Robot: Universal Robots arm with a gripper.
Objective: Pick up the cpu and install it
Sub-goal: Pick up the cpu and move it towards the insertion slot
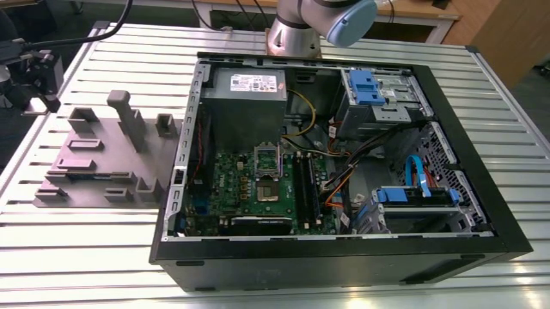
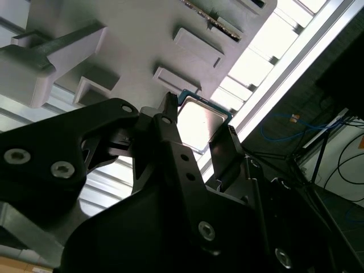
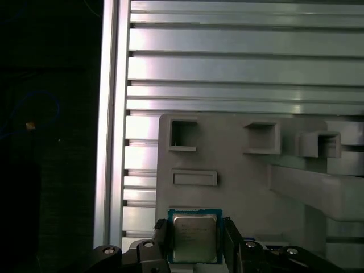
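Observation:
The cpu (image 3: 194, 236), a flat square chip with a shiny metal top, sits between my gripper's black fingers (image 3: 161, 238) in both wrist views. My gripper (image 2: 199, 131) is shut on the cpu (image 2: 200, 120), one finger on each opposite edge. Behind the chip lies the grey-mauve tray (image 3: 239, 187). In the exterior view my gripper (image 1: 36, 100) hangs at the far left, beyond the tray's (image 1: 94, 161) edge. The motherboard's socket (image 1: 269, 191) lies inside the open computer case, with its metal frame (image 1: 268, 158) raised beside it.
The open black case (image 1: 344, 254) fills the middle and the exterior view's right, with a power supply (image 1: 249, 84), blue drive bays (image 1: 365, 87) and loose cables (image 1: 344, 174). Upright blocks (image 1: 129, 116) stand on the tray. The arm's base (image 1: 297, 35) stands behind the case on the slatted metal table (image 1: 86, 244).

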